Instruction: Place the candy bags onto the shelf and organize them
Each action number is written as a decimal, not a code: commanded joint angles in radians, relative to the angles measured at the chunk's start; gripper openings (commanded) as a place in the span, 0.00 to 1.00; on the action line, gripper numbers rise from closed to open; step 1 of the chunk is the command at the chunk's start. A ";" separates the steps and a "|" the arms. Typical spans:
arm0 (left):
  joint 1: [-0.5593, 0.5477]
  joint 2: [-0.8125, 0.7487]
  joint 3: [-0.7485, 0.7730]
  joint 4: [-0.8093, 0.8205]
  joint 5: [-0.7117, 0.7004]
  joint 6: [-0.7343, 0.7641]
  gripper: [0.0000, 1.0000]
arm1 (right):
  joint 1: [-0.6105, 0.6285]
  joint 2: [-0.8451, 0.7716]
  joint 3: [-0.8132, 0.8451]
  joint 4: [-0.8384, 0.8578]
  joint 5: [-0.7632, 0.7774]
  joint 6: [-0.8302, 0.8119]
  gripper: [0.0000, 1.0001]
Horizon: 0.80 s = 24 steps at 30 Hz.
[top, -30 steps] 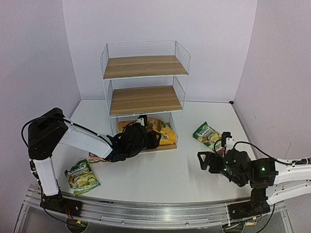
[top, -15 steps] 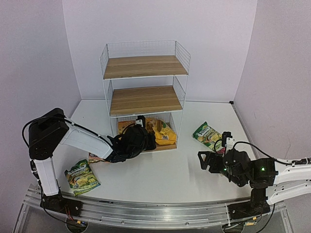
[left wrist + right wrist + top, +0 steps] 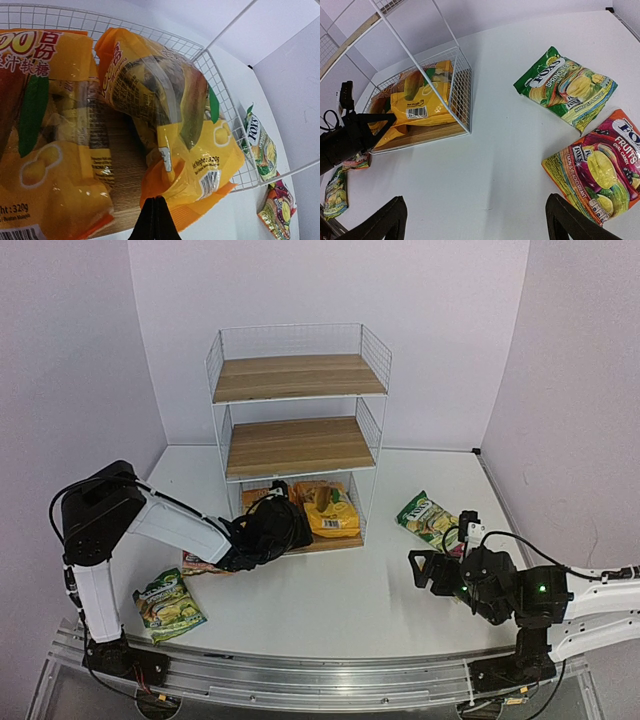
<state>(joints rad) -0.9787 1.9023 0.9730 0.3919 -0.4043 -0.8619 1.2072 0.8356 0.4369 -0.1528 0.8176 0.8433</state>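
The shelf [image 3: 295,375] stands at the table's back middle. Two yellow-orange candy bags lie on its bottom board, the right one [image 3: 328,510] and the left one [image 3: 45,150]. My left gripper [image 3: 283,518] is shut at the shelf's front, its tip [image 3: 155,202] at the right bag's [image 3: 190,150] orange bottom edge, with nothing seen between the jaws. A green bag [image 3: 168,605] and a red bag [image 3: 195,563] lie at the left. Another green bag [image 3: 565,87] and a red bag [image 3: 600,170] lie at the right. My right gripper [image 3: 480,220] is open and empty above the table.
The shelf's middle and top boards [image 3: 298,445] carry nothing. The white wire side panel [image 3: 462,95] bounds the bottom tier on the right. The right green bag [image 3: 425,517] lies just beyond my right arm. Walls close off the table at the back and both sides.
The right yellow bag has gone deeper into the bottom tier and now shows its barcode. My left gripper has drawn back a little to the left. The right arm has hardly moved.
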 commanded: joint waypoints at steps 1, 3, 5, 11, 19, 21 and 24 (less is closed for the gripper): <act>0.028 0.038 0.021 -0.019 -0.006 -0.002 0.00 | 0.002 -0.006 -0.009 -0.011 0.037 0.009 0.93; 0.028 0.049 0.032 -0.022 0.002 0.005 0.00 | 0.003 -0.006 -0.012 -0.013 0.037 0.010 0.93; 0.028 0.059 0.047 -0.031 0.004 0.015 0.00 | 0.003 -0.007 -0.016 -0.013 0.039 0.015 0.93; 0.028 0.085 0.086 -0.057 0.022 0.037 0.00 | 0.003 -0.013 -0.018 -0.016 0.047 0.013 0.93; 0.026 0.044 0.096 -0.128 -0.031 0.005 0.00 | 0.003 -0.014 -0.015 -0.017 0.056 0.013 0.93; 0.026 0.029 0.097 -0.144 -0.039 0.004 0.00 | 0.003 -0.013 -0.012 -0.017 0.057 0.013 0.93; 0.024 0.007 0.105 -0.177 -0.058 -0.002 0.12 | 0.003 -0.006 -0.005 -0.018 0.054 0.009 0.94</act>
<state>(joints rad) -0.9552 1.9643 1.0395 0.3031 -0.4090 -0.8485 1.2072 0.8289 0.4244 -0.1635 0.8445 0.8467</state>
